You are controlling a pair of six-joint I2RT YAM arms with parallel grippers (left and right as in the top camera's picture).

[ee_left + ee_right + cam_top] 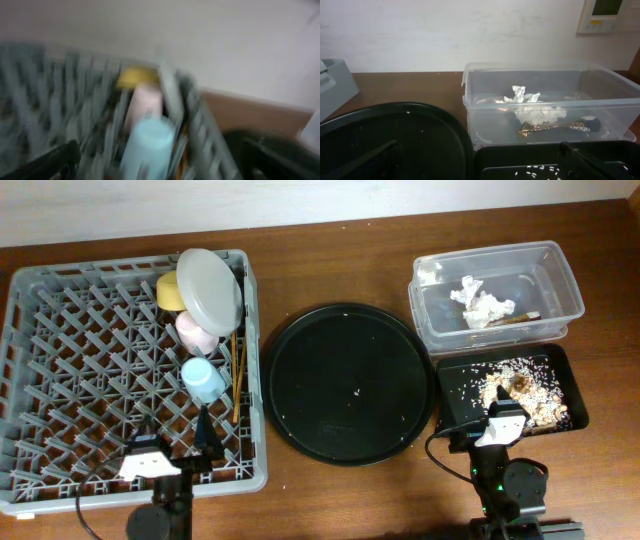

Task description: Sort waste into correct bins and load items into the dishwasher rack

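The grey dishwasher rack [60, 360] holds the yellow bowl [168, 292], the pale grey plate [210, 285], the pink cup [194, 332], the blue cup [203, 380] and the chopsticks [238, 375] along its right side. My left gripper [180, 445] is open and empty over the rack's front edge. Its blurred view shows the blue cup [147, 147], pink cup [145, 102] and bowl [136, 76] ahead. The clear tub [560, 275] holds white tissue [527, 100] and the gold-brown wrapper [555, 127]. Food scraps [520, 390] lie in the flat black tray [575, 415]. My right gripper [479, 145] is open and empty at that tray's near edge.
The big round black tray [350, 380] lies between the rack and the bins, with a few crumbs on it. It fills the left of the right wrist view [395, 135]. A pale wall stands behind the table.
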